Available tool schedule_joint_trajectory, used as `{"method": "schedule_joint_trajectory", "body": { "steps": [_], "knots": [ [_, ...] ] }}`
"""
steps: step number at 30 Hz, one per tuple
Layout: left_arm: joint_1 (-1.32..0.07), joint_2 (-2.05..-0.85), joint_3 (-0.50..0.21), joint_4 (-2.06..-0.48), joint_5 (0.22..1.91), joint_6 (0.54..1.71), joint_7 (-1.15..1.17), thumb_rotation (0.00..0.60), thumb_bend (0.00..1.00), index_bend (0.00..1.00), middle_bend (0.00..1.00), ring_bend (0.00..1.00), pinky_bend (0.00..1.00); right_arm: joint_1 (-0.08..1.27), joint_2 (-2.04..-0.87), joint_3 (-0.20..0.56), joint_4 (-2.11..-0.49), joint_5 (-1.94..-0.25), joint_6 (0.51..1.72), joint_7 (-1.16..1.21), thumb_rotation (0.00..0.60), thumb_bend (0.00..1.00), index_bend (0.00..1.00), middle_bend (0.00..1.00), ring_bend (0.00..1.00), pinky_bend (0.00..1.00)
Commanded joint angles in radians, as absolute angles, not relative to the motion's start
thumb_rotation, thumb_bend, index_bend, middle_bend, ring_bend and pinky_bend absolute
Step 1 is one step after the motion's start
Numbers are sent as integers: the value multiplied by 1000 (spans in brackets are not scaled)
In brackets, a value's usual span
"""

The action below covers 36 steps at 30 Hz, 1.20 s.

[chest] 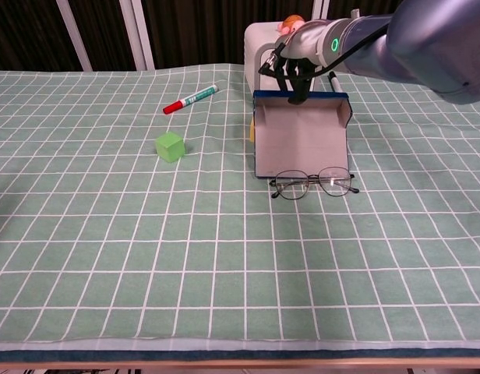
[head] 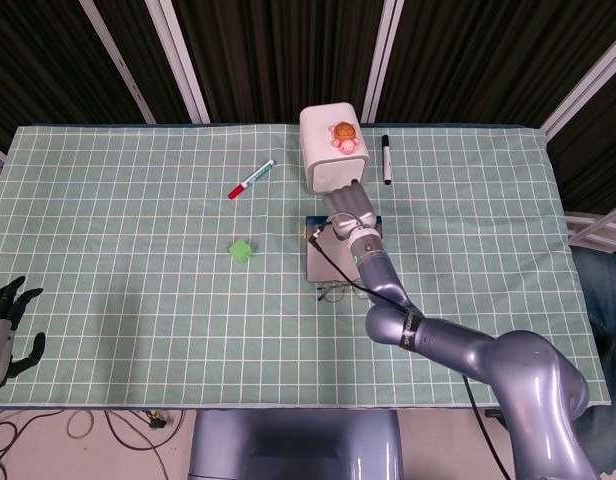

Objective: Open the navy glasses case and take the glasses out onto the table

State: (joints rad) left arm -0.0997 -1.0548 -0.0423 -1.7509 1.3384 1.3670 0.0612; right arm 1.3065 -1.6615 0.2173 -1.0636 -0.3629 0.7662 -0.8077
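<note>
Right hand (chest: 291, 66) pinches the far rim of the light, stiff navy case (chest: 301, 142); glasses (chest: 313, 184), thin-framed and fragile, lie on the surface; left hand (head: 8, 325) hangs spread, holding nothing.

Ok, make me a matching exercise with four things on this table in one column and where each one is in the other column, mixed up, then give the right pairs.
Things:
1. glasses
2. green cube
3. red marker
4. toy turtle

Places:
A. on top of the white box
B. on the cloth just in front of the open navy glasses case
C. far side of the table, left of the white box
D. alone on the cloth, left of the case

Right pairs: 1-B, 2-D, 3-C, 4-A
</note>
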Motion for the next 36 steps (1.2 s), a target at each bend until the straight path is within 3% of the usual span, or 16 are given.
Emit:
{"method": "schedule_joint_trajectory", "body": {
  "steps": [1,11,19,26,36],
  "knots": [
    [-100,-1055,-42,-1751,1338,1366,62,600,464,158,0,0,24,1310,-1666,219,-1052,-370,769,-812,600,456,515,519,403,236],
    [-100,-1055,-43,-1751,1333,1366,64,600,464,158,0,0,23,1304,-1644,239,-1023,-410,760,-785,600,456,516,510,400,236],
    [-102,-1056,-46,-1752,1324,1362,68,600,463,158,0,0,24,1274,-1513,250,-1073,-422,700,-745,600,455,516,506,394,236],
    [-101,-1058,-48,-1752,1322,1367,73,600,464,157,0,0,23,1231,-1446,218,-1062,-453,677,-708,600,456,515,506,391,236],
    [-100,-1063,-48,-1746,1321,1372,83,600,464,158,0,0,24,1149,-1444,163,-952,-607,606,-587,600,455,515,499,379,236]
  ]
}}
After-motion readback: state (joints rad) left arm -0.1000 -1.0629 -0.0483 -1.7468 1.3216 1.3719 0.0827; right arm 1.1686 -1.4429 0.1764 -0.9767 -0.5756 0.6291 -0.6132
